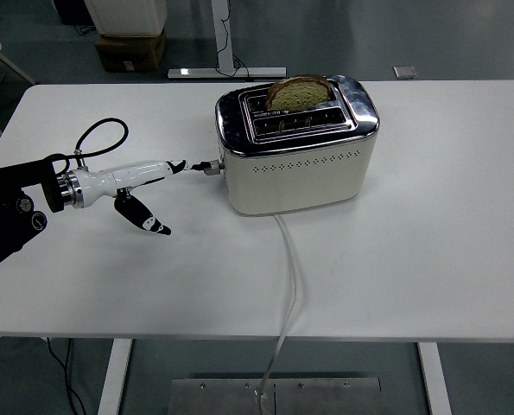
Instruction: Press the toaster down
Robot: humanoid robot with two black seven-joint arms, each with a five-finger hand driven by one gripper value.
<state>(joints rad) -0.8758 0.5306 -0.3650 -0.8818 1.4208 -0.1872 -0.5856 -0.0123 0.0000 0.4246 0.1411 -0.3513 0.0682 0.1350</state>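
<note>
One toaster (295, 156), one bread slice (299, 91), one cord (288, 285), one table (447, 259).

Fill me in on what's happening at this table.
The robot's left hand reaches in from the left, one fingertip extended at the lever knob on the left end of the cream toaster. A slice of bread stands well above the rear slot, so it does not look fully pressed down. The power cord runs off the table's near edge. The right arm is out of view.
</note>
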